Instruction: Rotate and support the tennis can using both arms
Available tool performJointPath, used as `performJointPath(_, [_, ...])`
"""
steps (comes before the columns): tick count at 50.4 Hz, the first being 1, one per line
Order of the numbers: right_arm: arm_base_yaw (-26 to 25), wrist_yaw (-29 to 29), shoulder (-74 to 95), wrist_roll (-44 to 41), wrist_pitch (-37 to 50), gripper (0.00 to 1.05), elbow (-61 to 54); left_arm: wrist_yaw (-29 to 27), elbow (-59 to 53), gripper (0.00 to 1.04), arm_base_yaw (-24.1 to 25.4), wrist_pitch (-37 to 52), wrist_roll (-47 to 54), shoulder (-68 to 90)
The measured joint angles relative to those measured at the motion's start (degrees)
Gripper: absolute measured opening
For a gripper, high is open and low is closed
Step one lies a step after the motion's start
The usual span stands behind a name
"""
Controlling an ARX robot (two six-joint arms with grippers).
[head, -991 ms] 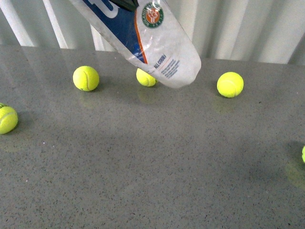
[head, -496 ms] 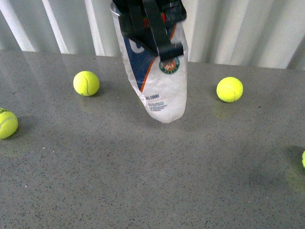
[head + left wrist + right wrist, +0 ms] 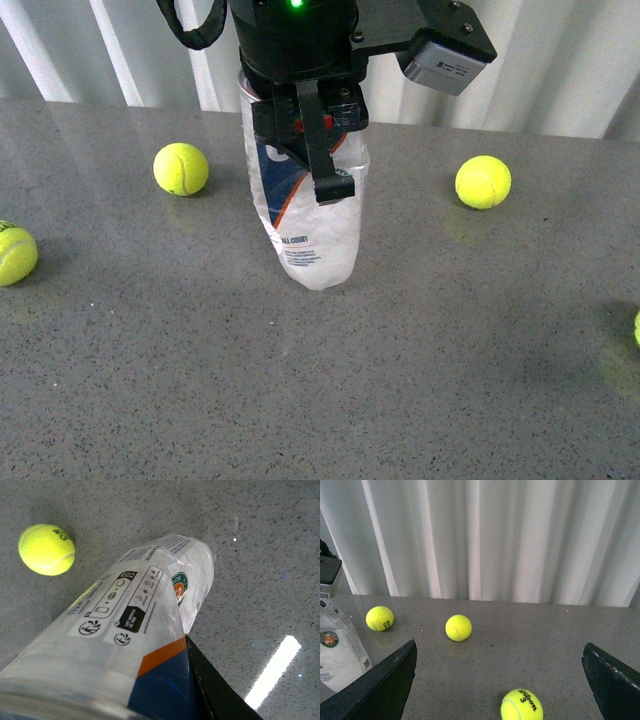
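1. The left arm [image 3: 295,40] enters the front view at 12 o'clock. Its left pincer [image 3: 318,165] is clamped across the upper part of the tennis can [image 3: 315,240], with one black finger [image 3: 322,150] lying down the front of the label.
2. The tennis can hangs nearly upright, just above the middle of the front view. Its lower end points down at the grey bench [image 3: 400,380], but I cannot tell whether that end touches the bench.
3. In the left wrist view the can [image 3: 125,630] fills most of the frame. A black finger [image 3: 212,695] presses against its navy-and-orange label.
4. The right pincer [image 3: 500,649] is spread wide and holds nothing. The can [image 3: 340,655] shows at the edge of that view, apart from both fingers.
5. Four tennis balls lie on the bench well apart from the can in the front view: one at 10 o'clock [image 3: 181,167], one at 9 o'clock by the frame edge [image 3: 15,252], one at 2 o'clock [image 3: 483,181], and one at 3 o'clock, cut off by the frame edge.
6. A grey wrist module [image 3: 447,55] sits at 1 o'clock from the can.
7. A white curtain [image 3: 560,60] hangs behind the bench.
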Motion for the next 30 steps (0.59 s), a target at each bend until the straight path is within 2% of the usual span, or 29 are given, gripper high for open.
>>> performJointPath(19, [0.0, 0.0, 0.0, 0.0, 0.0, 0.98, 0.0, 0.3, -4.3, 0.04, -0.9, 6.1, -3.7, 1.1])
performJointPath(30, [0.0, 0.0, 0.0, 0.0, 0.0, 0.98, 0.0, 2.1, -4.1, 0.38, -1.4, 4.5, -6.4, 2.0])
